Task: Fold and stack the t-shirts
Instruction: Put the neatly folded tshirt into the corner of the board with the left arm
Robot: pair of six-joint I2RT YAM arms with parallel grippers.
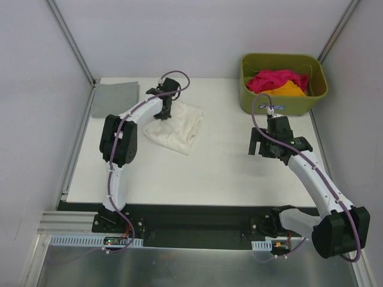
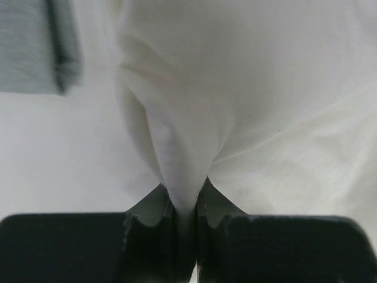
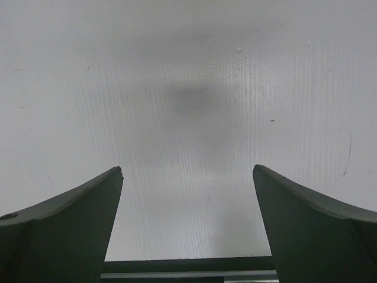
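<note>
My left gripper [image 2: 184, 203] pinches a fold of the cream-white t-shirt [image 1: 179, 130]
Right gripper [image 3: 187, 177] spread wide over the table [image 3: 188, 71].

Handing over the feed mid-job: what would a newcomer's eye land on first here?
The left gripper, shut on a fold of the cream-white cotton t-shirt left of the white table's centre. Then the olive-green plastic basket, far right, holding a magenta-pink shirt and an orange shirt.
</note>
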